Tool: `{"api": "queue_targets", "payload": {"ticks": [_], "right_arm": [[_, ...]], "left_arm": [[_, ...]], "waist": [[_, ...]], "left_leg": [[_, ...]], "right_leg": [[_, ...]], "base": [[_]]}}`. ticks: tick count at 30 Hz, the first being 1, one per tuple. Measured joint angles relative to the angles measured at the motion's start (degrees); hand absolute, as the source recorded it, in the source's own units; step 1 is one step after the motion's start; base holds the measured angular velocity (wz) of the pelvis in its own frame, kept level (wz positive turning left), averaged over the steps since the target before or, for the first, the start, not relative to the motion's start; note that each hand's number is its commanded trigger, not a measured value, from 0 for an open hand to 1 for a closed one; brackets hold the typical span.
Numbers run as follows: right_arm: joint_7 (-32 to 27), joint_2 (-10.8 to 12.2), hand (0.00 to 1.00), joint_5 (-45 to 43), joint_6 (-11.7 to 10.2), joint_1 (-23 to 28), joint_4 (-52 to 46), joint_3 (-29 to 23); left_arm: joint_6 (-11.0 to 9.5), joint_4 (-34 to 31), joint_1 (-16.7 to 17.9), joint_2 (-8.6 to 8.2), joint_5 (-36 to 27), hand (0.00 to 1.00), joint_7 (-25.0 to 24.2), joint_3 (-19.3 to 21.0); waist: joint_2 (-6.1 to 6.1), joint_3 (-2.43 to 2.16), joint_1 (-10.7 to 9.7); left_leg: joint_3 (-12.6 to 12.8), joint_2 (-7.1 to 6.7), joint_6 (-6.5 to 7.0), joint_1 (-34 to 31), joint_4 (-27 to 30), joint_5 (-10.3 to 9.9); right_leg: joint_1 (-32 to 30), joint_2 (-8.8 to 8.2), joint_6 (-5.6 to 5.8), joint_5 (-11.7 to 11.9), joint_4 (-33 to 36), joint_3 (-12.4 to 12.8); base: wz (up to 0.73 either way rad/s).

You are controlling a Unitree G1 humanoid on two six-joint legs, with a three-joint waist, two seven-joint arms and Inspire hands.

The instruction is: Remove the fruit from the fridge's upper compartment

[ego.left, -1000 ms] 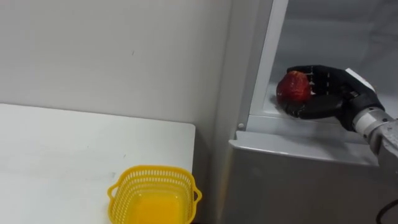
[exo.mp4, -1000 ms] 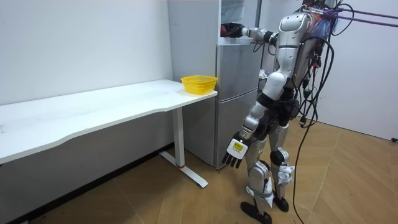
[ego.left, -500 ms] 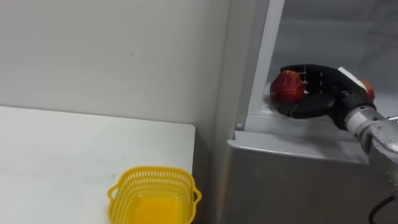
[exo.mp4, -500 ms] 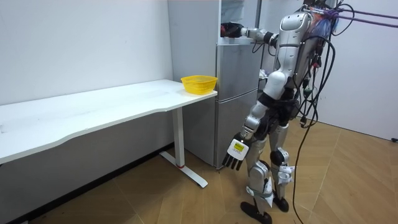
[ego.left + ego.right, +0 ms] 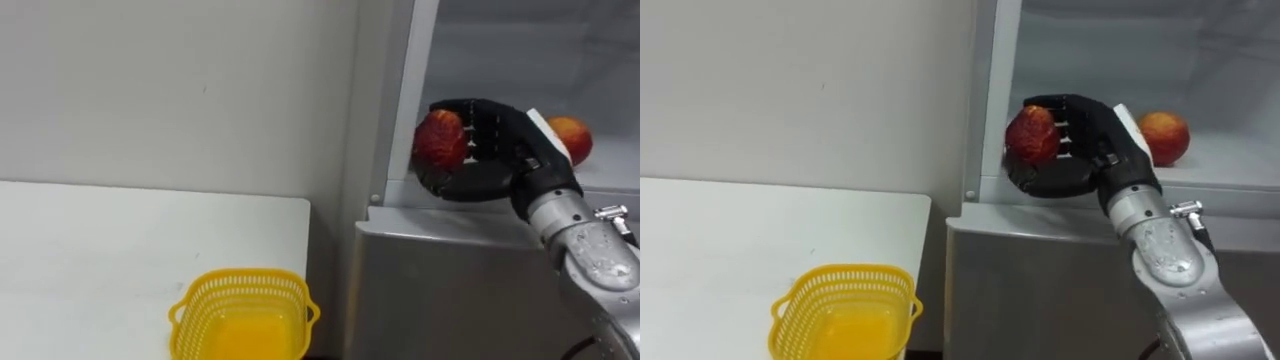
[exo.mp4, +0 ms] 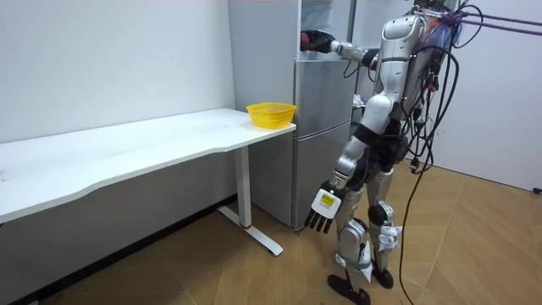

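A red apple [image 5: 439, 142] [image 5: 1031, 135] is held in my right hand [image 5: 490, 150] [image 5: 1080, 140], whose dark fingers curl round it at the front left edge of the open upper fridge compartment [image 5: 520, 90]. A second red-orange fruit [image 5: 568, 139] [image 5: 1164, 137] lies on the fridge shelf behind the hand. In the room view my right hand [image 6: 315, 41] reaches into the fridge [image 6: 322, 127] at shoulder height, and my left hand [image 6: 320, 210] hangs by my thigh with straight fingers. I stand in front of the fridge.
A yellow plastic basket [image 5: 243, 313] [image 5: 844, 311] [image 6: 271, 113] stands empty on the right end of the white table [image 5: 90, 250] [image 6: 127, 152], just left of the fridge. A white wall runs behind the table. The grey lower fridge door [image 5: 450, 300] is closed.
My right hand has drawn the apple leftward and out toward the fridge's front edge. The second fruit behind it has come into sight. The left hand has not moved.
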Motion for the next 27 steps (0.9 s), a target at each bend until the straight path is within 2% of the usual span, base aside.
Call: {"api": "queue_targets", "payload": {"ticks": [3, 5, 8, 12, 14, 17, 21, 24, 27], "right_arm": [[-2.06, 2.02, 1.0, -0.33, 0.04, 2.36, -4.0, -0.62], [-3.62, 3.77, 1.0, -0.24, 0.04, 6.11, -8.86, -1.28], [-4.45, 4.79, 1.0, -0.43, 0.02, 8.47, -12.59, -1.31], [-5.79, 5.06, 1.0, -1.35, -0.5, 10.51, -16.24, -1.39], [-6.36, 6.84, 1.0, -3.42, -0.8, 11.87, -19.53, -1.51], [-6.55, 8.29, 1.0, -6.05, -1.76, 12.26, -21.76, -1.44], [-7.45, 8.53, 1.0, -12.11, -2.13, 12.38, -26.43, -0.68], [-7.93, 8.57, 1.0, -15.86, -4.25, 13.25, -30.5, 1.24], [-8.18, 8.57, 1.0, -19.22, -6.19, 13.24, -32.74, 3.69]], "left_arm": [[-0.28, 0.0, 0.26, -0.48, -0.39, 0.0, 0.37, 0.02], [-0.31, 0.0, 0.28, -0.78, -1.27, 0.0, 0.53, 0.0], [-1.25, 0.02, 0.24, -1.23, -1.19, 0.0, 1.32, -0.02], [-3.06, 0.04, 0.27, -1.71, -1.2, 0.0, 1.46, -0.04], [-3.65, 0.59, 0.27, -1.79, -1.23, 0.0, 1.43, -0.04], [-4.16, 0.66, 0.24, -2.1, -1.02, 0.0, 1.43, -0.19], [-5.08, 0.67, 0.27, -2.4, -1.08, 0.0, 1.41, -0.2], [-5.7, 1.31, 0.16, -2.44, -1.48, 0.0, 1.41, -0.46], [-7.31, 3.03, -0.25, -2.26, -1.52, 0.0, 1.41, -0.87]], "waist": [[0.33, -0.17, -0.12], [0.62, -0.36, -0.17], [0.94, -0.45, -0.71], [1.08, -0.35, -0.76], [1.2, -0.26, -0.84], [1.49, -0.01, -0.6], [1.53, -0.01, 0.0], [1.44, -0.06, 0.21], [1.08, -0.16, 0.43]], "left_leg": [[0.17, 0.01, 0.0, 0.14, -0.36, 0.01], [0.19, -0.01, 0.01, 0.15, -0.66, 0.03], [0.19, -0.03, 0.01, 0.14, -0.5, 0.04], [0.45, -0.01, 0.01, 0.23, -0.2, 0.03], [0.48, -0.01, 0.01, 0.35, -0.33, 0.03], [0.43, -0.01, 0.01, 0.44, -0.77, 0.03], [0.7, 0.05, -0.03, -0.02, -0.75, 0.09], [1.22, 0.06, -0.03, 0.17, -0.94, 0.1], [1.29, 0.04, -0.01, 0.39, -1.18, 0.12]], "right_leg": [[-0.16, 0.06, 0.0, 0.0, -0.06, 0.66], [-0.27, 0.06, 0.01, 0.0, -0.08, 0.63], [-0.32, 0.06, 0.01, 0.0, -0.19, 0.55], [-0.04, 0.05, 0.01, 0.0, -0.19, 0.64], [-0.03, 0.08, 0.02, 0.0, -0.19, 0.74], [-0.15, 0.1, 0.02, -0.01, -0.13, 1.22], [-0.93, 0.22, 0.0, 0.0, 0.02, 2.22], [-0.88, 0.21, 0.0, 0.0, 0.03, 2.22], [-0.82, 0.18, 0.0, 0.0, 0.03, 2.22]], "base": [[-0.03], [0.0], [0.0], [0.02], [0.0], [-0.05], [-0.08], [-0.01], [-0.02]]}}
